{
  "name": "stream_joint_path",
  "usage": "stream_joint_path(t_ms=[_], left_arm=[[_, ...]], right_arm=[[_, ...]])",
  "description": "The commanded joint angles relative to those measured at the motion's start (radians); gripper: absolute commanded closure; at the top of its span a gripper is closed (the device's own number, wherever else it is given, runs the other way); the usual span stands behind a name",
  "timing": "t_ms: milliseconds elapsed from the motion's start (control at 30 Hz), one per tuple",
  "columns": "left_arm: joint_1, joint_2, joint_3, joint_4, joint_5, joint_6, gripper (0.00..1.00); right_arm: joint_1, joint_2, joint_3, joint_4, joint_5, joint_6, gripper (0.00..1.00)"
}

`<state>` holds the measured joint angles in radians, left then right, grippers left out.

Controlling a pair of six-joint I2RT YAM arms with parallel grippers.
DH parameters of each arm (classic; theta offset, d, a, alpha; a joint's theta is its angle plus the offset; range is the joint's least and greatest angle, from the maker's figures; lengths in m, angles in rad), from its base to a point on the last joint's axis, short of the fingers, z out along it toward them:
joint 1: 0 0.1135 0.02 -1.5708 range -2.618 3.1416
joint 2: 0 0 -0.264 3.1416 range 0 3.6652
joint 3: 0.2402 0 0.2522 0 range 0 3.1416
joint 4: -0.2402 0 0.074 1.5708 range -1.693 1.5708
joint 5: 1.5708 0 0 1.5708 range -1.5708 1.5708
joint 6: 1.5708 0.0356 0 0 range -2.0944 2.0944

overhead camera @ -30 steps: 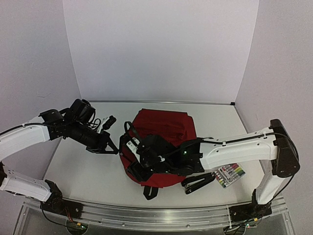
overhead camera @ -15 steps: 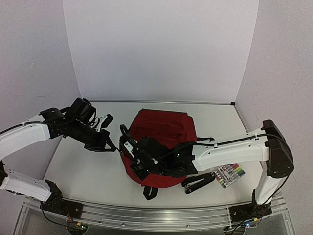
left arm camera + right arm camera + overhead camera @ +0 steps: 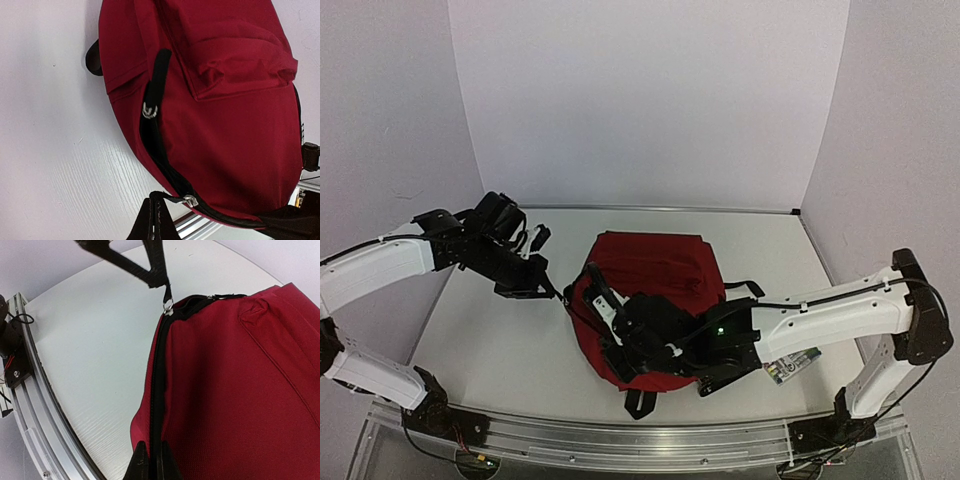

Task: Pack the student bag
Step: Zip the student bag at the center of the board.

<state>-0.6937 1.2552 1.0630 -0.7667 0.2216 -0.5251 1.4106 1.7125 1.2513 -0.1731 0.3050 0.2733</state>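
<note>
On the table [image 3: 490, 340], student bag [image 3: 655, 262], contents hidden

Your student bag [image 3: 655, 265] lies mid-worktop [image 3: 490, 340]. Your left claw [image 3: 156, 207] pinches the zipper pull [image 3: 167, 305] at the bag's left rim; your right claw [image 3: 150, 460] nips the near-left edge. A marker pack [image 3: 790, 365] lies to the right.
</note>
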Motion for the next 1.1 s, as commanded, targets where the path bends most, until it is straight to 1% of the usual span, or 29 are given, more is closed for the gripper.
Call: stream_joint_path(t_ms=[0,200,300,500,667,833,933,1067], left_arm=[[0.086,0.058,0.063,0.058,-0.114,0.014,1.0],[0.2,0.132,0.043,0.134,-0.098,0.032,1.0],[0.232,0.163,0.05,0.209,-0.053,0.041,1.0],[0.247,0.27,0.118,0.315,0.02,0.05,1.0],[0.264,0.383,0.18,0.343,0.027,0.057,1.0],[0.278,0.448,0.237,0.359,0.042,0.074,1.0],[0.301,0.467,0.267,0.379,0.07,0.072,1.0],[0.338,0.5,0.327,0.371,0.145,0.074,1.0]], right_arm=[[0.068,-0.084,-0.005,-0.058,0.012,0.069,1.0],[0.093,-0.119,-0.003,-0.063,0.027,0.13,1.0],[0.095,-0.135,-0.006,-0.063,0.028,0.155,1.0],[0.097,-0.145,0.002,-0.062,0.03,0.185,1.0],[0.103,-0.138,0.011,-0.043,0.024,0.203,1.0],[0.105,-0.109,0.028,-0.009,0.045,0.23,1.0],[0.104,-0.077,0.066,0.022,0.073,0.246,1.0],[0.105,-0.003,0.168,0.069,0.094,0.246,1.0]])
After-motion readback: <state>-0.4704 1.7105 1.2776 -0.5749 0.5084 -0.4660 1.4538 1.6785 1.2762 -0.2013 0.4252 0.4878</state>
